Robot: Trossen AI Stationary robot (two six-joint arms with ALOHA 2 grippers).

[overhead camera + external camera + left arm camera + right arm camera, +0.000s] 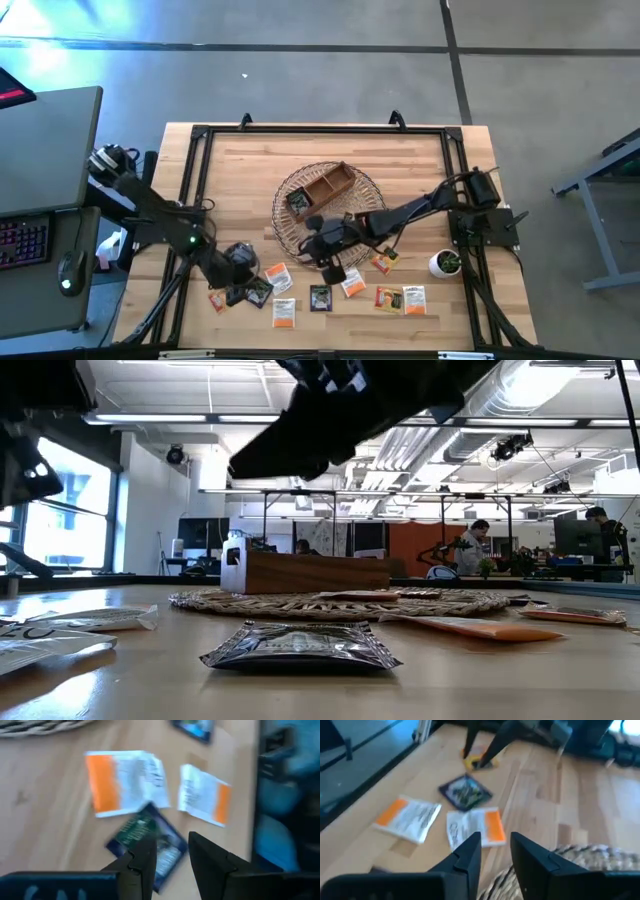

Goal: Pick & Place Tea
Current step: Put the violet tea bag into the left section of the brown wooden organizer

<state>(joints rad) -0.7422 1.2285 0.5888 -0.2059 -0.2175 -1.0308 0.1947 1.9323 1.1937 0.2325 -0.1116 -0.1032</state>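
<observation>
Several tea sachets lie flat on the near part of the table: white-and-orange ones (284,312) (125,780), dark ones (320,297) (300,645), and yellow ones (413,298). My left gripper (240,262) is open and low over the leftmost sachets. Its fingers stand over a dark blue-green sachet (145,840); I cannot tell whether they touch it. My right gripper (330,262) is open and empty. It hovers at the near rim of the wicker basket (585,857), with a white-and-orange sachet (475,827) just beyond its fingers.
The round wicker basket (330,205) sits mid-table with the brown wooden compartment tray (328,185) on it. One sachet (297,201) lies on the basket. A small potted plant (445,263) stands near the right arm's base. A black frame (320,128) borders the table.
</observation>
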